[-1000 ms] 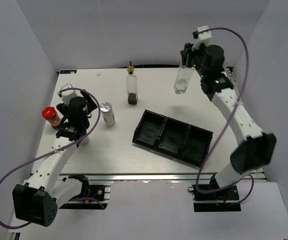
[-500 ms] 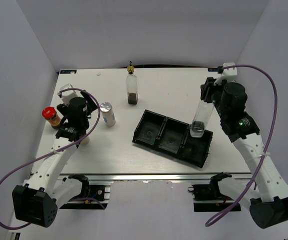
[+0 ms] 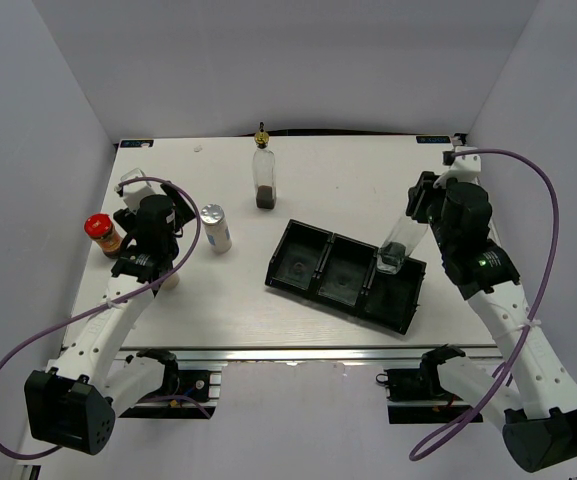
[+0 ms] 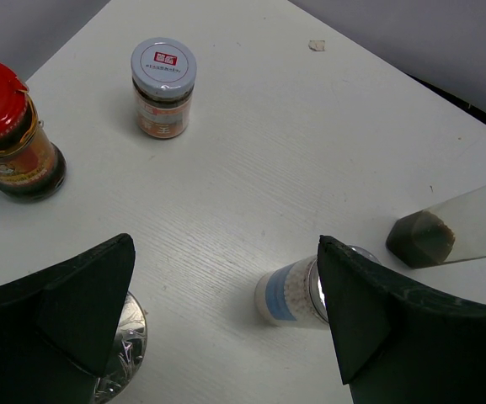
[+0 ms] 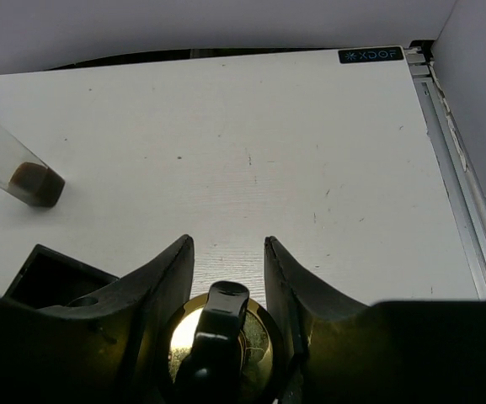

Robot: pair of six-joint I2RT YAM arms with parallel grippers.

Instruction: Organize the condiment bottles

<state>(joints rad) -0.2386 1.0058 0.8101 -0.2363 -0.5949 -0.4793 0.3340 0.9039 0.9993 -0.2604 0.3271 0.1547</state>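
From the top: can see the right fingers (image 3: 415, 206) clamped round the neck of a clear bottle (image 3: 397, 244), base down at the right-hand compartment of the black tray (image 3: 279, 264). Can't tell whether it's touching the tray floor. Also spotting the other bottle (image 3: 264, 178) upright near the back of the desk (image 3: 368, 170), dark stuff in its base, well apart from the tray. Then a silver-capped shaker (image 3: 215, 229) left of the tray and a red-capped jar (image 3: 101, 232) near the left edge.

Left wrist: looking at the left fingers (image 4: 226, 246) spread wide, gripping nothing. Got a second shaker (image 4: 126, 341) peeking out just beside the left-hand finger. Further out, a pale-lidded jar (image 4: 163, 84) standing upright, with the red-capped jar off to its left, not touching.

Right wrist: looking straight down on the held bottle's gold pourer top (image 5: 217, 332), pinched between both fingers. Tray corner showing at lower left.
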